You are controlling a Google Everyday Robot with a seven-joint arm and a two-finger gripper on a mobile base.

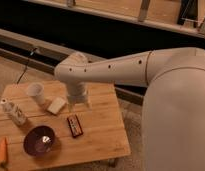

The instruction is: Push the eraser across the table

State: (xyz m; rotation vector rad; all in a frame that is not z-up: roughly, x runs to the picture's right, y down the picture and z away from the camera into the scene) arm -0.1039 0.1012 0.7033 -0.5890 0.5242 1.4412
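The eraser (74, 125), a small dark block with reddish edges, lies flat near the middle of the light wooden table (103, 132). My gripper (79, 105) hangs from the white arm high above the table behind the eraser, well clear of it and not touching it. Its fingers stand open with nothing between them. A pale beige block (57, 105) lies below the gripper to its left.
A purple bowl (40, 140) sits left of the eraser toward the front. A white cup (36, 92) stands at the back left, a white bottle (13, 113) stands near the left edge, and an orange object (2, 150) is at the front left corner. My big white arm fills the right side.
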